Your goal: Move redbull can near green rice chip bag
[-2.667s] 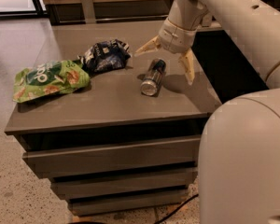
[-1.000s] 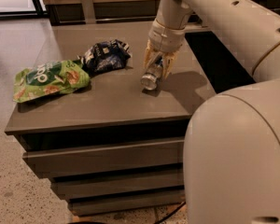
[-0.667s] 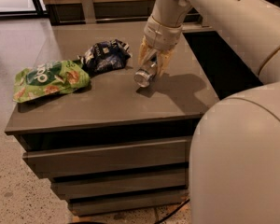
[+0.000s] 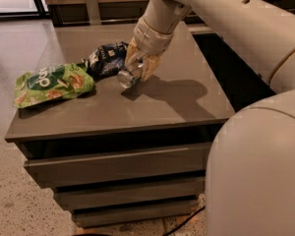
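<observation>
At the far left of the grey worktop (image 4: 113, 113) lies the green rice chip bag (image 4: 54, 84), flat, with its white lettering facing up. Touching its right end, a little farther back, is a smaller dark blue and white bag (image 4: 105, 58), crumpled.

Just right of that bag is the pincer (image 4: 137, 72), reaching down from above with its tan fingers (image 4: 151, 66) closed narrowly around the redbull can (image 4: 127, 77). The can is tilted, its round silver end turned toward the front left. It is near the blue bag and a short way from the green one — not touching either. A dark shadow lies on the worktop right under and beside it; I cannot tell whether the can touches the surface.

From the pincer the pale arm (image 4: 226, 14) climbs up and to the right, and the robot's rounded body (image 4: 260, 171) fills the right foreground. Below the worktop are closed drawer fronts (image 4: 118, 166).
</observation>
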Robot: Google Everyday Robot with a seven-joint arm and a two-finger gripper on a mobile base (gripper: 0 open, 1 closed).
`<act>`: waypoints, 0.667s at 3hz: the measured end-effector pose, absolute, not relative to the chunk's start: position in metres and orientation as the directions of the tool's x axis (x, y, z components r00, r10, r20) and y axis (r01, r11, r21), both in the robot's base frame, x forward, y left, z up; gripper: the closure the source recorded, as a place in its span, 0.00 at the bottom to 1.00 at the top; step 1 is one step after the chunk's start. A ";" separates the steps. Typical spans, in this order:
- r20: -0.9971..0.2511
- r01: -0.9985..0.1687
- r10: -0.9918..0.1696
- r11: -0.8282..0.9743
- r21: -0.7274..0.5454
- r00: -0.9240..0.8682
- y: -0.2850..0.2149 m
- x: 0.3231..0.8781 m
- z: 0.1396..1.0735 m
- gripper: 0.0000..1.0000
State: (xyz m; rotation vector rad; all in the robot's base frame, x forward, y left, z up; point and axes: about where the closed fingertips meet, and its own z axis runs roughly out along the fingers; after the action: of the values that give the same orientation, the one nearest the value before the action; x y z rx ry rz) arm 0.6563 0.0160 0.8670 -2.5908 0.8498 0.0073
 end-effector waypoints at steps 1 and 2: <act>-0.129 -0.567 -0.566 -0.729 -0.383 0.814 0.016 0.657 0.867 1.00; -0.133 -0.551 -0.547 -0.741 -0.384 0.827 0.026 0.653 0.865 1.00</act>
State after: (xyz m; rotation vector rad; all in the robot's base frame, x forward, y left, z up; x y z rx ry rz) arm 0.6530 0.0255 0.8652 -2.5972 0.8192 0.0158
